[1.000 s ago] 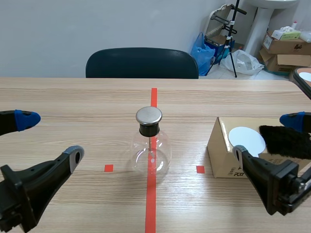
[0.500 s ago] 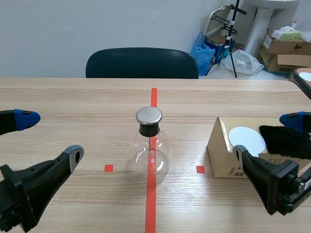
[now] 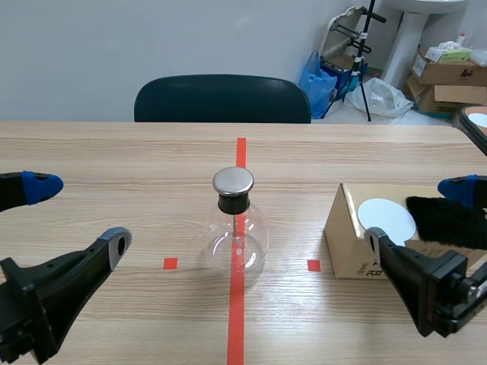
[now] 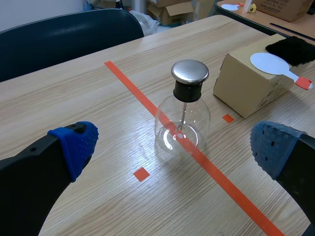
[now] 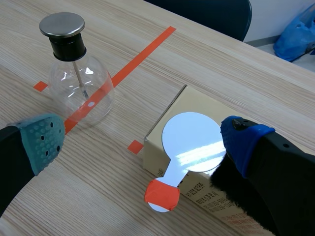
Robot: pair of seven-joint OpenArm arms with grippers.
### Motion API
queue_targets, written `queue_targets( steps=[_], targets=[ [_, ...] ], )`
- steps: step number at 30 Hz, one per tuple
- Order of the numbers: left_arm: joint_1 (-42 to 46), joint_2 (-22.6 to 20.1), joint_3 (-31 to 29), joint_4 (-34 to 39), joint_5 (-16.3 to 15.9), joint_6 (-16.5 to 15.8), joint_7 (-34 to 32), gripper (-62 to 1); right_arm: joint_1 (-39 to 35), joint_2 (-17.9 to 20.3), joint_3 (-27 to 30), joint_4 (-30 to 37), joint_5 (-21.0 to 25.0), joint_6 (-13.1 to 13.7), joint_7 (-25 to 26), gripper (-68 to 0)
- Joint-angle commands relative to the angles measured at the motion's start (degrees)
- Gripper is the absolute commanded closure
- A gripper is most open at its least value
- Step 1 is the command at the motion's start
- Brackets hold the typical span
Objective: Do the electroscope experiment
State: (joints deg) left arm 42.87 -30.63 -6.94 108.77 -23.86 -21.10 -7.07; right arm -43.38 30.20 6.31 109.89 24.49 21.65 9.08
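The electroscope point(image 3: 237, 228) is a clear glass flask with a black stopper and a flat metal cap, standing on the red centre tape line. It also shows in the left wrist view point(image 4: 183, 115) and the right wrist view point(image 5: 78, 73). On a cardboard box point(image 3: 346, 251) to its right lie a white round paddle point(image 3: 386, 218) with a red-taped handle point(image 5: 162, 194) and a piece of black fur point(image 3: 445, 220). My left gripper point(image 3: 76, 214) hangs open, left of the flask and nearer the robot. My right gripper point(image 3: 416, 214) is open over the box, holding nothing.
A dark chair point(image 3: 222, 99) stands at the table's far edge. Boxes and bags point(image 3: 449, 72) sit on the floor beyond the far right corner. Small red tape squares point(image 3: 170, 263) mark the table on both sides of the flask.
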Motion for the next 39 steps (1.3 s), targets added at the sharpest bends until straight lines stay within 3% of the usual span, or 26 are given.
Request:
queue_targets(
  steps=[1, 10, 16, 21, 28, 39],
  targets=[
    [-0.07, -0.02, -0.15, 0.94, -0.37, -0.07, -0.81, -62.3, 0.5, 0.9, 0.81, 0.44, 0.37, -0.17, 0.9, -67.9],
    [-0.07, -0.02, -0.15, 0.94, -0.37, -0.09, -0.83, -62.3, -0.02, 1.07, 1.05, 0.44, -5.46, -0.15, 0.87, -67.9],
    [-0.04, -0.02, -0.13, 0.94, -0.37, -0.09, -0.79, -62.3, -2.56, 1.07, 2.43, 2.38, -16.44, -0.17, 0.94, -67.9],
    [-0.07, -0.02, -0.15, 0.94, -0.37, -0.09, -0.81, -62.3, -6.8, 1.05, 2.45, 5.38, -29.49, -0.24, 1.86, -67.9],
    [-0.07, -0.02, -0.15, 0.94, -0.37, -0.07, -0.81, -62.3, -12.26, 0.59, 2.43, 6.71, -40.54, -6.78, 3.52, -67.9],
    [-0.07, -0.02, -0.15, 0.94, -0.35, -0.07, -0.81, -62.3, -14.29, 0.52, 2.32, 6.69, -51.21, -16.35, 3.41, -67.9]
  ],
)
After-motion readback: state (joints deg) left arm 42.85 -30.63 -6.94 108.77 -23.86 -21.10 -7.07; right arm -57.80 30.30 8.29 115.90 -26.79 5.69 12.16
